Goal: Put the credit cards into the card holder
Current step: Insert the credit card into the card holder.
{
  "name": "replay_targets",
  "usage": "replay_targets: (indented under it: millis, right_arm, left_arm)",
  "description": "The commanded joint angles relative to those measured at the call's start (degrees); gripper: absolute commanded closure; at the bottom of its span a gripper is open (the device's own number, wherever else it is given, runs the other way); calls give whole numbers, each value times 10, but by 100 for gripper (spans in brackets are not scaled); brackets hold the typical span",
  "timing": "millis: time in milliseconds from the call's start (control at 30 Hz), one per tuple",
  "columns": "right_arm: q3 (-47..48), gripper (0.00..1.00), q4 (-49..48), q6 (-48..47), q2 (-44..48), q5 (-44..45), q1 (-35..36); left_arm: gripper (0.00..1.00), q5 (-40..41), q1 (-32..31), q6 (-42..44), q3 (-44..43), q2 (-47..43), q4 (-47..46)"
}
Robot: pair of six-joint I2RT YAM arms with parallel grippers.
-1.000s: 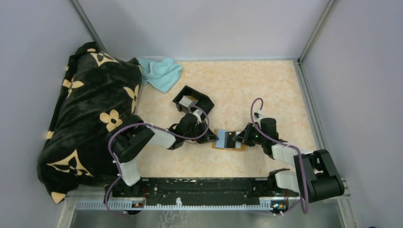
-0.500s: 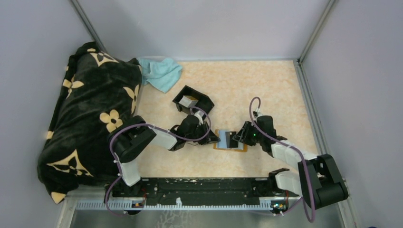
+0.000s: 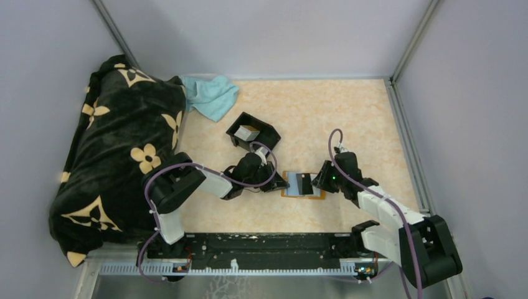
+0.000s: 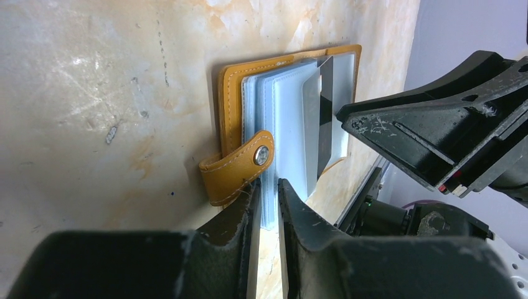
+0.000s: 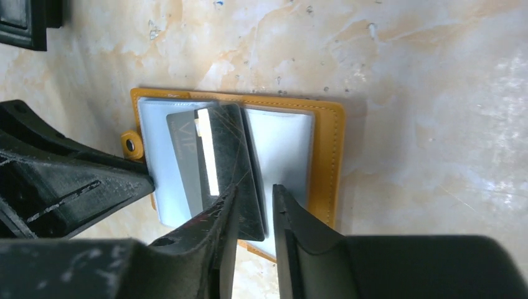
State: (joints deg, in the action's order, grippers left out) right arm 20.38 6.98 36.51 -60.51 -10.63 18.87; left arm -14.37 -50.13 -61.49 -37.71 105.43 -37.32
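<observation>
Now holder (image 5: 325,162) lies open on table (image 3: 348,124); my left gripper (image 4: 268,184) pinches its floppy sleeves (image 4: 274,106), right gripper (image 5: 255,188) narrowly parted over dark card (image 5: 205,156), maybe loose. Card's stiff, light, slick: take its long edge.

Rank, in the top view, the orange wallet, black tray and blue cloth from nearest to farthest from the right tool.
1. orange wallet, just left of the right tool
2. black tray, farther back and left
3. blue cloth, far back left
</observation>
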Motion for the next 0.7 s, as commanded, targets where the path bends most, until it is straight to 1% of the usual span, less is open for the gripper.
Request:
replay_targets:
  millis: [0, 167, 300, 467, 667]
  right_arm:
    - [24, 77, 16, -2, 20, 46, 4]
    - [28, 93, 12, -9, 4, 52, 4]
    - [27, 100, 5, -16, -16, 52, 4]
    - [19, 100, -16, -15, -37, 47, 13]
    - [26, 100, -28, -1, -58, 57, 45]
  left_arm:
    - [78, 6, -3, 0, 12, -1, -1]
    - [78, 6, -4, -1, 13, 0, -2]
    - [79, 5, -4, -1, 9, 4, -2]
    - [82, 7, -7, -2, 7, 11, -2]
    - [83, 8, -10, -2, 4, 15, -1]
